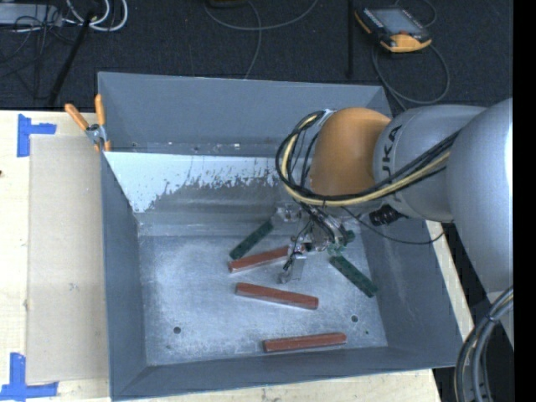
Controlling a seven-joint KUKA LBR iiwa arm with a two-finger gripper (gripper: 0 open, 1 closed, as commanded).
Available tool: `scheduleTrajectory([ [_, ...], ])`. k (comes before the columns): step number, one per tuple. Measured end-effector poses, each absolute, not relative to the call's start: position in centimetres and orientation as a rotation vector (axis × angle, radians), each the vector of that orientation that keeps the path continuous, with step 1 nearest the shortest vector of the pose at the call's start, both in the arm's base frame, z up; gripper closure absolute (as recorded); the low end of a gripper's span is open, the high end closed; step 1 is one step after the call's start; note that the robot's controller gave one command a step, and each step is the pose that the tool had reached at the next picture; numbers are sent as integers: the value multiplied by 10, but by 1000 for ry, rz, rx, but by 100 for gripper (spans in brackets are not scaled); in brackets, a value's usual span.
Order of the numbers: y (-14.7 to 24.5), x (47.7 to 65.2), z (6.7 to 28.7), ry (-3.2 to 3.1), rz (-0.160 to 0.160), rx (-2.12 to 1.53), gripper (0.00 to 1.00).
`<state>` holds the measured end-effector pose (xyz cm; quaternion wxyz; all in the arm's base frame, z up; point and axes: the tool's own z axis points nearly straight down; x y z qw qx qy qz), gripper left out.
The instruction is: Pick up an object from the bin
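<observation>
My gripper [295, 262] hangs low over the middle of the bin, under the orange cover, its fingertips close together just above the right end of a reddish-brown flat stick [258, 260]. A dark green stick [251, 240] lies tilted just left of the gripper. Another dark green stick [353, 275] lies to its right. A second reddish-brown stick [276, 296] rests on the floor just below the fingertips.
A third reddish-brown stick [304, 342] lies near the bin's front wall. The left third of the bin floor is bare metal. The arm and its cables cover the bin's right back corner.
</observation>
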<state>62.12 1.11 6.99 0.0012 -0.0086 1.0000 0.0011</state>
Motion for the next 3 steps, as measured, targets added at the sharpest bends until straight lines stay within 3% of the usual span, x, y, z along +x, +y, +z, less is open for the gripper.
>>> scheduleTrajectory([
  [1,8,621,70,3140,0,-23,100],
  [2,17,620,201,3067,-2,-644,100],
  [3,16,619,198,3073,1,-640,0],
])
